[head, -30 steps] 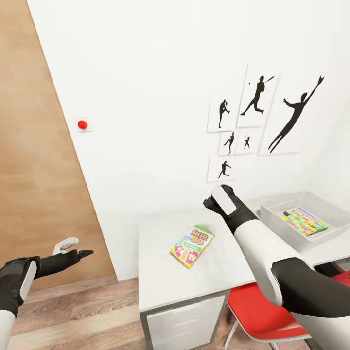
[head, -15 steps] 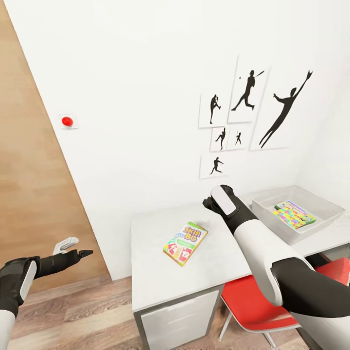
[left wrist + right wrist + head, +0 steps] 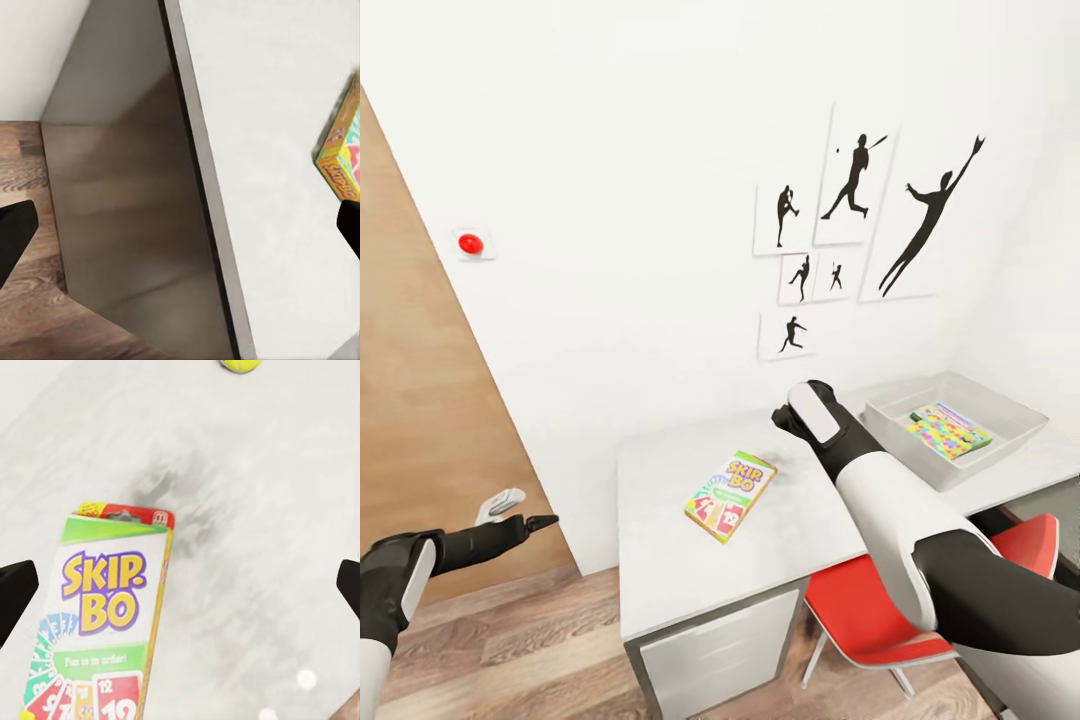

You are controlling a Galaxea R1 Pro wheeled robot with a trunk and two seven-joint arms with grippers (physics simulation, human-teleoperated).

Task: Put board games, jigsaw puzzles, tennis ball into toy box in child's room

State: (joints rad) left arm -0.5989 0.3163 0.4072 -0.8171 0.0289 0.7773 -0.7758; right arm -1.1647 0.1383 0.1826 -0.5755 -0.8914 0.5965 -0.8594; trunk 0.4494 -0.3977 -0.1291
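While the left pincer [image 3: 525, 508] hangs low over the wood floor [image 3: 510, 640] off the bench's near-left corner, its fingers stand spread and hold nothing; in the left wrist view the dark fingertips [image 3: 15, 232] sit far apart at either edge, with the bench's edge and a corner of the SKIP-BO box [image 3: 341, 150] between them. A red chair [image 3: 880, 610] is tucked under the near side of the bench [image 3: 660, 560]. The SKIP-BO box [image 3: 730, 494] lies flat on the bench top, toward its left half, well apart from the toy box. The right arm reaches over the bench just beside the game box; the right pincer [image 3: 180, 585] is spread wide above it, fingertips [image 3: 15, 596] at both edges of the right wrist view, gripping nothing. Beyond the box in that view lies the tennis ball [image 3: 240, 364], on the bench top. Farther right, the grey toy box [image 3: 1000, 440] stands on the bench with a jigsaw puzzle [image 3: 948, 430] lying inside. Behind, sports silhouette prints [image 3: 860, 215] hang on the white wall, and a red button [image 3: 470, 243] sits beside a wooden door [image 3: 420, 420]
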